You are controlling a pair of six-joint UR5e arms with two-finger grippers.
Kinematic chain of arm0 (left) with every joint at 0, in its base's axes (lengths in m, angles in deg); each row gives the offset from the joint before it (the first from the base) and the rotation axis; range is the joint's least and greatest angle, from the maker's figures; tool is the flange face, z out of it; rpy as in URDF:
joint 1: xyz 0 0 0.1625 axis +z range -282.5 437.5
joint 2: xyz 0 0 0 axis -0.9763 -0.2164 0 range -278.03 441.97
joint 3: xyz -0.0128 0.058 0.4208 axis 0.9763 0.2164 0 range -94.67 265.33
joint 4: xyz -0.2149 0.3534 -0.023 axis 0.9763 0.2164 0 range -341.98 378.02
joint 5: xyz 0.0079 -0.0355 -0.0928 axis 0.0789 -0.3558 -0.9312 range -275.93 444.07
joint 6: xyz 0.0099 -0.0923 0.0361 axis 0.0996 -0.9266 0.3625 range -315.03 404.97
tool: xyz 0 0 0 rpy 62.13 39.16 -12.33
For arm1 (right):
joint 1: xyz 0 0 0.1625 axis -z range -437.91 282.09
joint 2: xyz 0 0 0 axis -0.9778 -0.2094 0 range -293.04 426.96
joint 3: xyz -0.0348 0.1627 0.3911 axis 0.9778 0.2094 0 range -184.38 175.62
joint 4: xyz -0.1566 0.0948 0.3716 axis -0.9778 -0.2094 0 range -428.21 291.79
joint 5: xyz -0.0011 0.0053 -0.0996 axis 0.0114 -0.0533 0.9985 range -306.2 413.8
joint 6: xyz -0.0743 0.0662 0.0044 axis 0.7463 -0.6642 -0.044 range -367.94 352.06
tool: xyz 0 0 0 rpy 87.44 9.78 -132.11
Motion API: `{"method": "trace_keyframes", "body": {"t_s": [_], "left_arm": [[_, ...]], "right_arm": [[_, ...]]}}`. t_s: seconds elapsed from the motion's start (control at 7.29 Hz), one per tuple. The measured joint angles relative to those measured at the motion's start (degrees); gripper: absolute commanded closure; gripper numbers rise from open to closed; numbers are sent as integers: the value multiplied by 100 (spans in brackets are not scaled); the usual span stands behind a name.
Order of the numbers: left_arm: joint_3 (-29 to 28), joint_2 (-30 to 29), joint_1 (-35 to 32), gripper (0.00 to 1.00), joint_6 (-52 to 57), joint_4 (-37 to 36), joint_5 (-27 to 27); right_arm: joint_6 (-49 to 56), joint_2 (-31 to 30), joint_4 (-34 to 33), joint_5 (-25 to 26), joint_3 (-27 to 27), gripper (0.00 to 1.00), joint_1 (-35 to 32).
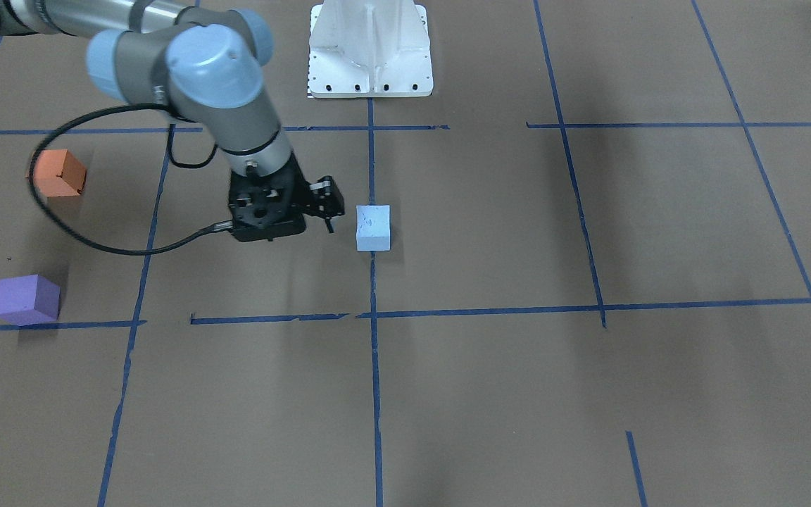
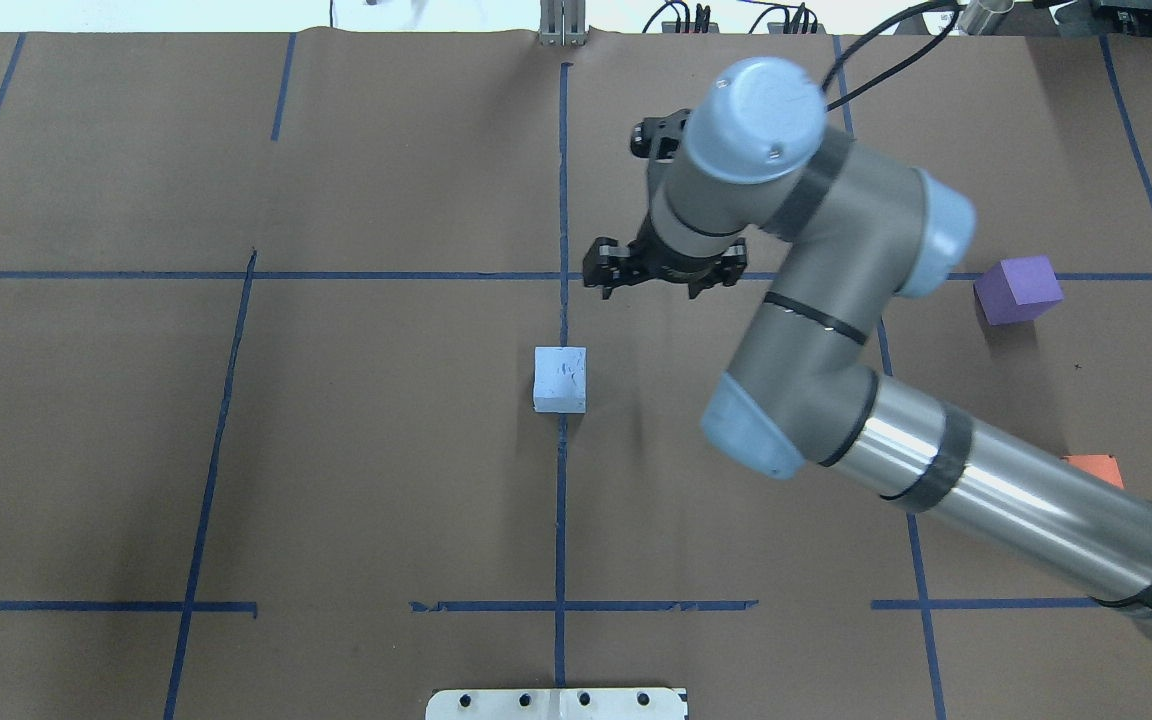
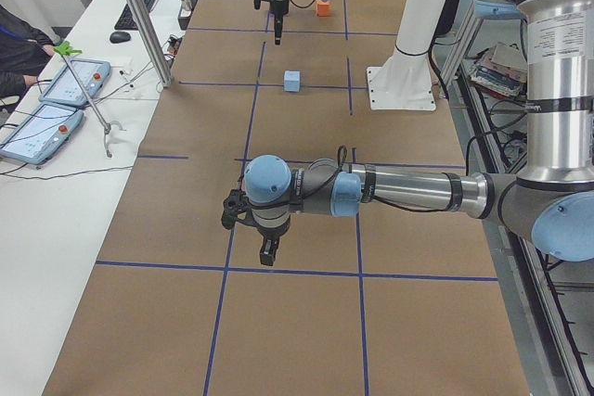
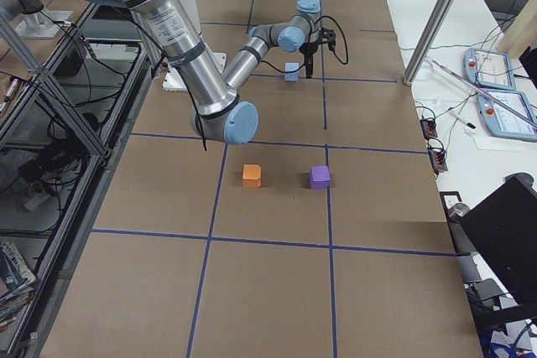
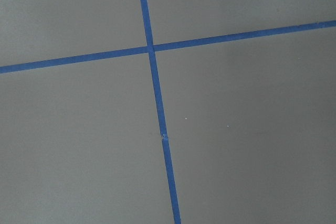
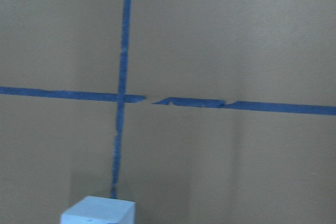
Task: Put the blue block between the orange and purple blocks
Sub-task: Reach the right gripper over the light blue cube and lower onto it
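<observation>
The light blue block [image 1: 373,227] sits on a blue tape line at the table's middle; it also shows in the overhead view [image 2: 560,379] and at the bottom edge of the right wrist view [image 6: 100,211]. The orange block [image 1: 59,173] and purple block [image 1: 27,299] stand apart on the robot's right side, with a gap between them [image 4: 252,175] [image 4: 320,177]. My right gripper [image 1: 282,229] points down, open and empty, a short way beside the blue block and not touching it. My left gripper [image 3: 267,249] hovers far off over bare table; it is open and empty.
The white robot base [image 1: 370,49] stands at the table's robot-side edge. Blue tape lines grid the brown table. In the overhead view my right arm hides part of the orange block [image 2: 1094,468]. A side table with tablets [image 3: 56,99] and a metal post flank the operators' side.
</observation>
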State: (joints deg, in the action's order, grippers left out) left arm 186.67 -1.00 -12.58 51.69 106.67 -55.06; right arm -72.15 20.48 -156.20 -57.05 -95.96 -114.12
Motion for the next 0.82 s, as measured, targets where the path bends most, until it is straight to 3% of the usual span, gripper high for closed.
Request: {"method": "trace_keyframes", "body": {"t_s": [0.27, 0.82], "left_arm": [[-7, 0, 0, 0, -4, -5, 0], [-5, 0, 2, 0, -18, -6, -8]], "right_arm": [[-472, 652, 12, 493, 791, 0, 466], [-631, 692, 23, 833, 1191, 0, 886]]}}
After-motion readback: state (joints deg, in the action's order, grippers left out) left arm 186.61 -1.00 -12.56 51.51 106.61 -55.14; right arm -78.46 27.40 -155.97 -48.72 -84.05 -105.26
